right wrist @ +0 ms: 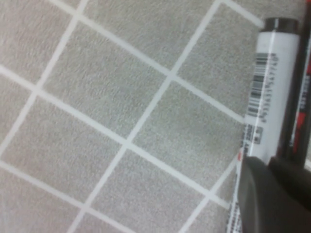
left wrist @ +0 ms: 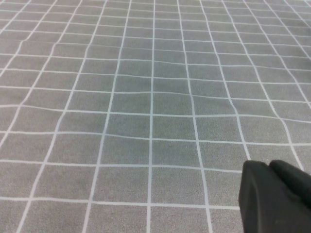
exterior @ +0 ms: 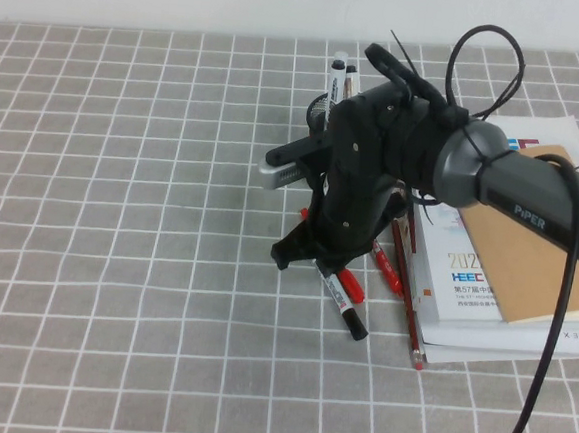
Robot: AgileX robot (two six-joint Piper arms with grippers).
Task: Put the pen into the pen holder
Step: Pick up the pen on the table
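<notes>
The right gripper (exterior: 311, 260) has its jaws closed beside the pen (exterior: 346, 299); next, grip it and lift it to the pen holder (exterior: 321, 114). Left gripper (left wrist: 274, 196) parked, jaws closed

1. My right arm (exterior: 531, 210) carries the word "PiPER" in pale letters along its grey forearm tube, seen from the high view.
2. The white book (exterior: 456, 265) under my right arm, near the right edge of the table, shows large digits "202", with the rest hidden behind the tan notebook (exterior: 523, 250).
3. Just beneath those digits the same cover reads "HEEC" in blue-green letters, then a line of small Chinese characters I cannot make out.
4. The pen (right wrist: 269, 92) bears a barcode with a row of tiny digits beside it on its white barrel; the digits are too blurred for me to read.
</notes>
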